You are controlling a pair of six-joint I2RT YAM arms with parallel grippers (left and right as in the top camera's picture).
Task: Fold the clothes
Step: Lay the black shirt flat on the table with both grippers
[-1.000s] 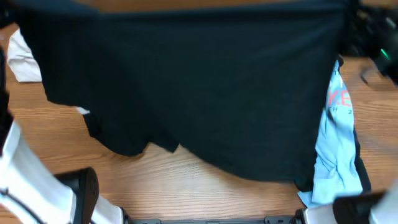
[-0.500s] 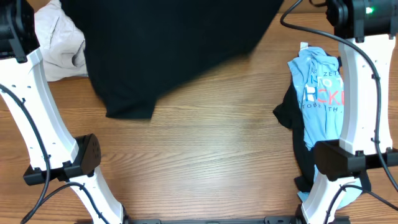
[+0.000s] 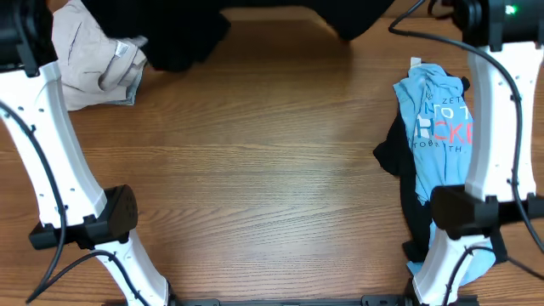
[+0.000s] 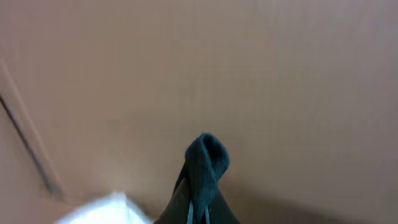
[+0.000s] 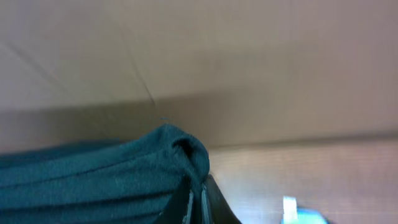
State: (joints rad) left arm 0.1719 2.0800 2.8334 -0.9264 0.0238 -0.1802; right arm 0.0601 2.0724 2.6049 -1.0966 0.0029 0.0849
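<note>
Tightly — end effectors [image 4: 198, 210] [image 5: 197, 208] pinch dark shirt [image 5: 93, 180].

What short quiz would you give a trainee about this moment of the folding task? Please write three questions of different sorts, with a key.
1. True or false: the light blue shirt lies on the robot's left side of the table.
2. Multiple choice: what does the left gripper hold? A) a white sock; B) a fold of dark cloth; C) nothing.
3. Fill in: the lower garment, partly under the light blue shirt, is ___ in colour.

Key: 1 false, it lies on the right side; 2 B; 3 black.
</note>
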